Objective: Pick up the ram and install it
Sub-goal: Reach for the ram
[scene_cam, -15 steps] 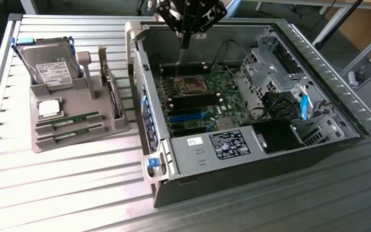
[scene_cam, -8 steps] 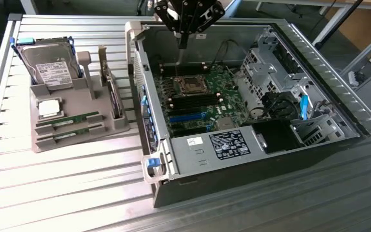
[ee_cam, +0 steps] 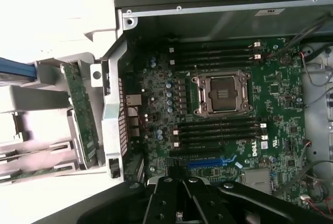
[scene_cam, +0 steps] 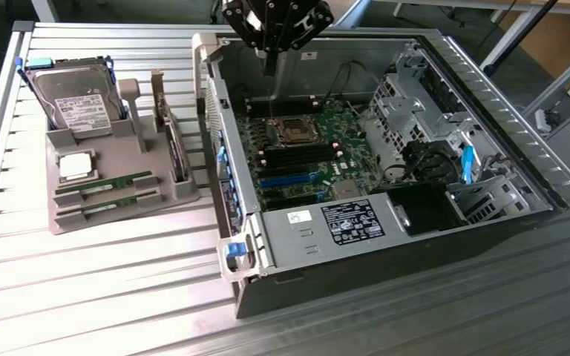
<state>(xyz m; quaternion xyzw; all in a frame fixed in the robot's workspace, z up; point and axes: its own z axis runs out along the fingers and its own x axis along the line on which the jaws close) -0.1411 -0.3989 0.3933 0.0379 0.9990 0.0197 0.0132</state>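
The claw (scene_cam: 270, 68) hung shut (holding nothing I could see) above the open computer case (scene_cam: 364, 285), while the ram (scene_cam: 105, 185) lay slotted in a grey tray (scene_cam: 107, 146) beside the case, presumably for easy picking.

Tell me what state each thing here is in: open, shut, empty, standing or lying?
Computer case: lying on its side, cover off.
Gripper: shut, hanging over the open case.
Chip socket: empty.
Memory sticks: both lying in the grey holder.
Hard drive: standing upright in the holder.
Silver chip: lying flat in the holder.
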